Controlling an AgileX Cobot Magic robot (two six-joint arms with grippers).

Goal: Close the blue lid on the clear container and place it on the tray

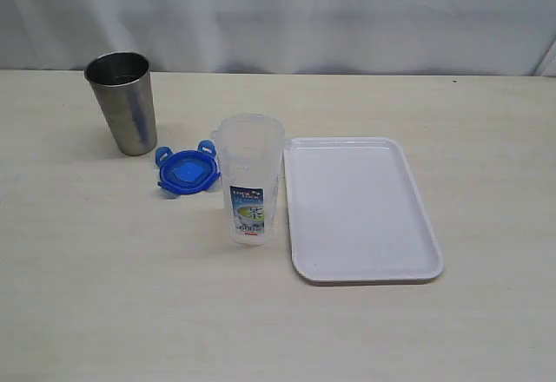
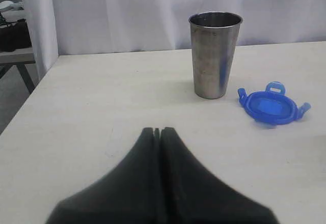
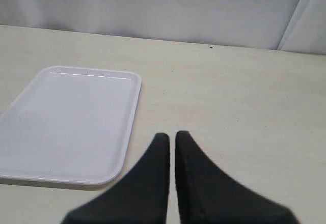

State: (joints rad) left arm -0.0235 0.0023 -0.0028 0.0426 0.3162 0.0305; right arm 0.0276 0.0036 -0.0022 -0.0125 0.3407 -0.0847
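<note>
The clear container (image 1: 248,179) stands upright and uncovered on the table, its printed label facing front. Just to its left the blue lid (image 1: 186,173) lies flat on the table, also seen as the blue lid (image 2: 272,105) in the left wrist view. To the container's right lies the white tray (image 1: 360,210), bare; the tray (image 3: 66,122) also shows in the right wrist view. My left gripper (image 2: 157,130) is shut on nothing, well short of the lid. Well short of the tray, my right gripper (image 3: 172,135) is shut and empty. Neither arm shows in the exterior view.
A steel cup (image 1: 123,102) stands upright at the back left, close behind the lid, and appears as the cup (image 2: 214,54) in the left wrist view. The table's left edge (image 2: 28,94) drops off beside a white curtain. A white backdrop hangs behind the table.
</note>
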